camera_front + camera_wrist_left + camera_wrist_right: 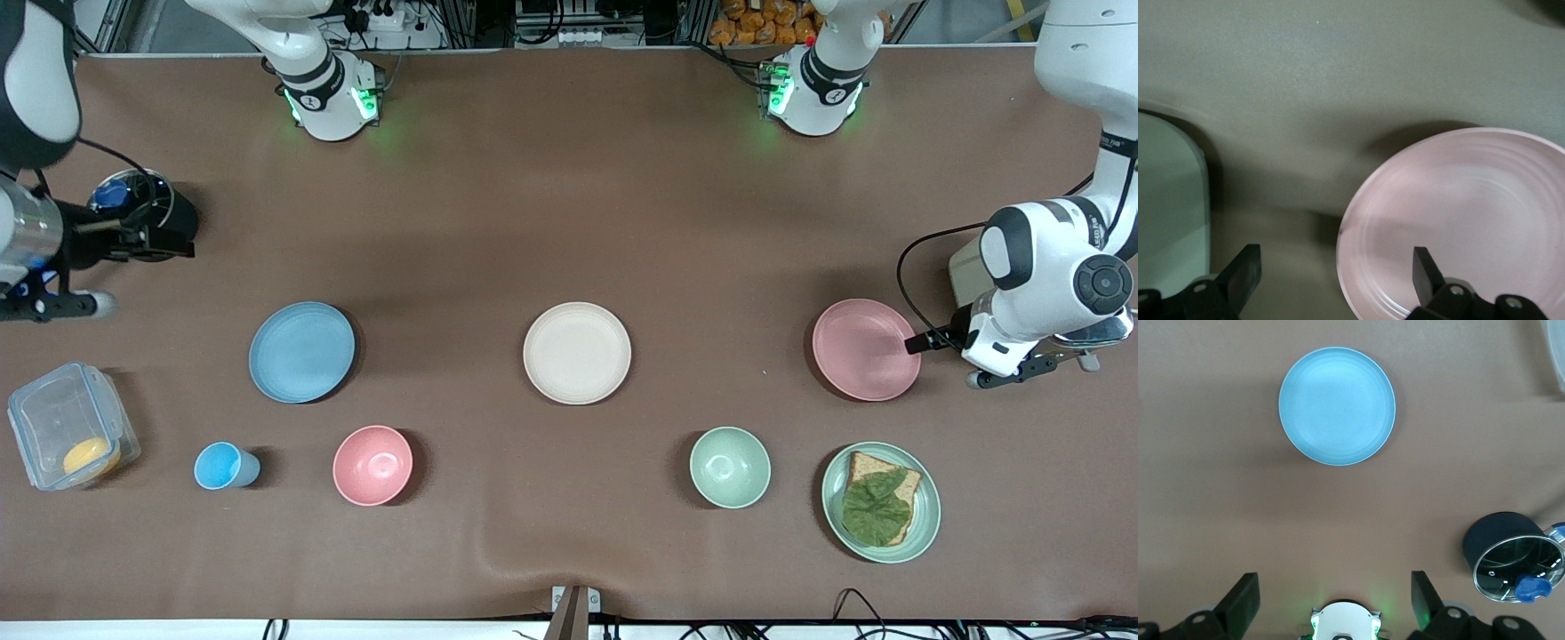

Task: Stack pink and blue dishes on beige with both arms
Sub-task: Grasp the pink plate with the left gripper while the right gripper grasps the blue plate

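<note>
The left gripper (1337, 280) is held spread apart at the rim of the pink plate (865, 348), at its 3 o'clock edge. The beige plate (577, 352) is seen mid-table, the blue plate (301, 351) toward the right arm's end. The right gripper (1335, 603), also spread, is held high above the table.

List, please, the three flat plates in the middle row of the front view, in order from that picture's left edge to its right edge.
blue plate → beige plate → pink plate

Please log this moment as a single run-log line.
left gripper: open, at pink plate rim | right gripper: open, high, moving | blue plate, beige plate: untouched
</note>
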Available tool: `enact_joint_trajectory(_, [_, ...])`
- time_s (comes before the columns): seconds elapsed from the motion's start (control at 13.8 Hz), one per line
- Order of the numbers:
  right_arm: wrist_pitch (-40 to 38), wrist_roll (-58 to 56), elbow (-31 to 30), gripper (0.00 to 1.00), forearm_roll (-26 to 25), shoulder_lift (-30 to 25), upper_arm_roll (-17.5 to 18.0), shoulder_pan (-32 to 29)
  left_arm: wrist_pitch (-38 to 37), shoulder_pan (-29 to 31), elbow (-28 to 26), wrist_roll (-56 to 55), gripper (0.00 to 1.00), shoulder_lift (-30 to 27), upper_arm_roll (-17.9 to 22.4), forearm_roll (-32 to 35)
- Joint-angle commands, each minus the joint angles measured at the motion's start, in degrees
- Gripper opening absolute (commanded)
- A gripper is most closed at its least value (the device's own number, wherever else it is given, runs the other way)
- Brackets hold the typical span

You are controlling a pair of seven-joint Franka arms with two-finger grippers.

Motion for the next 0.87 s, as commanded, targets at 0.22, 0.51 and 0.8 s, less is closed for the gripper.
enact_joint_trajectory(0.22, [-0.4,-0.76,2.03,1.0,0.41,6.17,0.43,-4.85,3.05,1.91,1.01,2.56,1.0,3.17,-0.55,0.62])
enact_joint_trajectory(0.51, [6.35,-2.79,-0.07,1.0,1.55,10.3,0.61,-5.39,3.14,1.04,1.62,2.56,0.9,4.4,-0.72,0.18])
enact_joint_trajectory(0.8, [17.5,-5.93,-4.55,1.0,1.55,15.31,0.61,-5.47,3.14,0.77,1.71,2.03,0.56,5.46,-0.81,0.01])
